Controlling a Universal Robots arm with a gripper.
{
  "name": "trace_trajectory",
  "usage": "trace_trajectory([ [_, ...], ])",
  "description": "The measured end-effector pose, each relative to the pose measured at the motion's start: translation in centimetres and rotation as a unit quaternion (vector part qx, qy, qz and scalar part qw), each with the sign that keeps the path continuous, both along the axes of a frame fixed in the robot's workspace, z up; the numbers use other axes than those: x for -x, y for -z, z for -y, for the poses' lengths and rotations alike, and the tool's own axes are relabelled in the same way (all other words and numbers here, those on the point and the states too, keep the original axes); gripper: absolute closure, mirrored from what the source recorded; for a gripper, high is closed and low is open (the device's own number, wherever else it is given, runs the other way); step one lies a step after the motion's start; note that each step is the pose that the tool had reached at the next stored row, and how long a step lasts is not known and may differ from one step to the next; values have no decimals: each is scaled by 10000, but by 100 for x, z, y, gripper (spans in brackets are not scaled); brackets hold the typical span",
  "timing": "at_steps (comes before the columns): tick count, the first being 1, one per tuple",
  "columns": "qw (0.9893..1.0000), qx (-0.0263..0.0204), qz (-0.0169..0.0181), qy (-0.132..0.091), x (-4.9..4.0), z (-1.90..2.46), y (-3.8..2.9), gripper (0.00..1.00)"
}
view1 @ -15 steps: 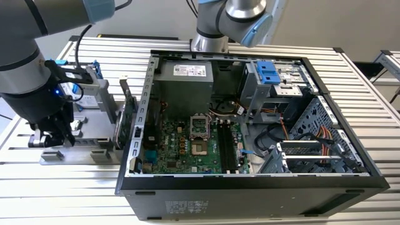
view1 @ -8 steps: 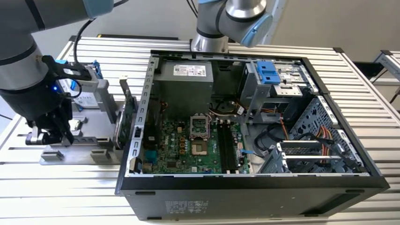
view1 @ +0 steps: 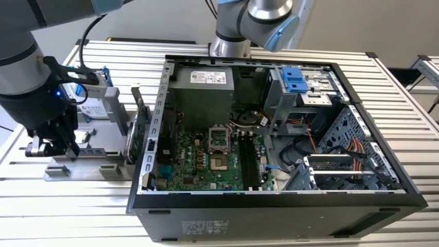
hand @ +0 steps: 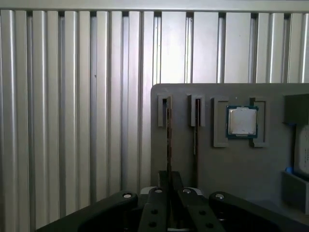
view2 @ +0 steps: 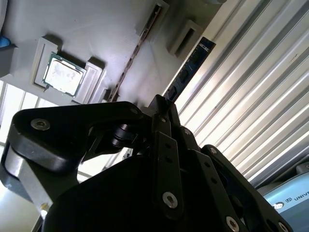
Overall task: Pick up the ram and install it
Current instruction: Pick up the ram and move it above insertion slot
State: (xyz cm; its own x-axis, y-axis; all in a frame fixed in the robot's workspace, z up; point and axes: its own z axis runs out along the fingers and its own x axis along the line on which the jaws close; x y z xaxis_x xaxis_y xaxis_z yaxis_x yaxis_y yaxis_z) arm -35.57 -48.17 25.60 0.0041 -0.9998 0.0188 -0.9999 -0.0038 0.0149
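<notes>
Just beside the open black computer case (view1: 274, 218), the black gripper (hand: 168, 180) clamps the long, dark ram stick (view2: 192, 65) — on edge above a grey slotted tray (hand: 241, 169).

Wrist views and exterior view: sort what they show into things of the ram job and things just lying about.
Job:
the ram, lifted clear of the grey holder
the pincer, shut on it
the memory slots in the open computer case

Lying about:
the processor chip
the green expansion card
the second stick beside the ram
</notes>
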Motion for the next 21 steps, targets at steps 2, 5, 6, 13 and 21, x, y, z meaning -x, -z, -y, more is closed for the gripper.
trace_trajectory([
  [2,10000,0,1,0,0,0,-19,100],
  [5,10000,0,0,0,0,0,-48,100],
  [6,10000,0,0,0,0,0,-56,100],
  [13,10000,0,0,0,0,0,-118,100],
  [21,10000,0,0,0,0,0,-189,100],
])
